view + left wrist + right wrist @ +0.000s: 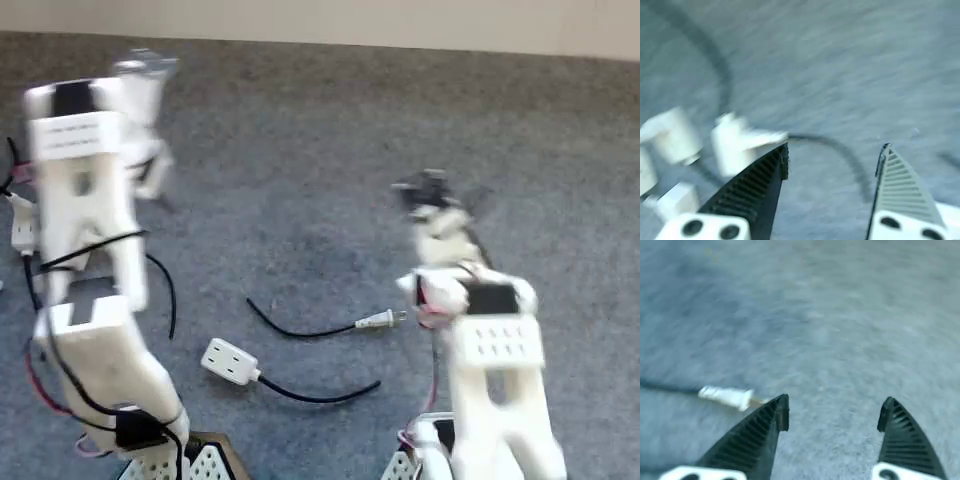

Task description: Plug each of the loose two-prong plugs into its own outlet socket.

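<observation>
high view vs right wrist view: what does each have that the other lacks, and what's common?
High view adds: the left arm and the white outlet socket, lying apart from the plug. Right wrist view adds: the right gripper close up, open, nothing held, the plug off to one side of the gap. Shared: the plug, its black cord and the grey carpet.

I see open grey surface (300, 150) across the far middle, while in the near middle the plug (378, 321), its black cord (300, 333) and the white socket block (228, 362) lie in the way.
</observation>
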`<state>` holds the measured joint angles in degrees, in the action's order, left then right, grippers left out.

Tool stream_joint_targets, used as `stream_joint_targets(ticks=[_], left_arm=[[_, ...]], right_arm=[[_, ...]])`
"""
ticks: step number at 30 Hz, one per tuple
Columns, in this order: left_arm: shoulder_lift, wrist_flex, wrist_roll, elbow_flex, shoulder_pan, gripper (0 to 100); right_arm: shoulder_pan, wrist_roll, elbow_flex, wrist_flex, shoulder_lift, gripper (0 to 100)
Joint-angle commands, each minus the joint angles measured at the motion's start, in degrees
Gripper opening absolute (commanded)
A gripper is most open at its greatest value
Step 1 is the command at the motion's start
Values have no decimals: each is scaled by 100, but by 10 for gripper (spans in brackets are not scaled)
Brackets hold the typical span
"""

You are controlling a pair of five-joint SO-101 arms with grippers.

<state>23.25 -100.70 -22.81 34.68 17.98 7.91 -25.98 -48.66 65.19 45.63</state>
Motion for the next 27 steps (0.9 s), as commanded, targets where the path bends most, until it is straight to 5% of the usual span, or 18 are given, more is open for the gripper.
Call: stream_joint_targets(ticks=[1,7,13,21,27], left_arm=[[-312,-53,-923,4,1323,291],[-312,888,-1758,-866,2281,293],[-312,1916,-2400,-2000,2730,293],[-312,3015,-2752,-2782,3116,292],[-312,3051,-2752,-2800,3143,292]], right_arm=[[945,-475,1736,1244,-1473,281],[1815,-18,3354,2255,-2888,118],[2475,-3112,3609,2448,-3802,37],[2607,-3376,2976,1675,-4655,38],[2580,-3613,1921,629,-4681,38]])
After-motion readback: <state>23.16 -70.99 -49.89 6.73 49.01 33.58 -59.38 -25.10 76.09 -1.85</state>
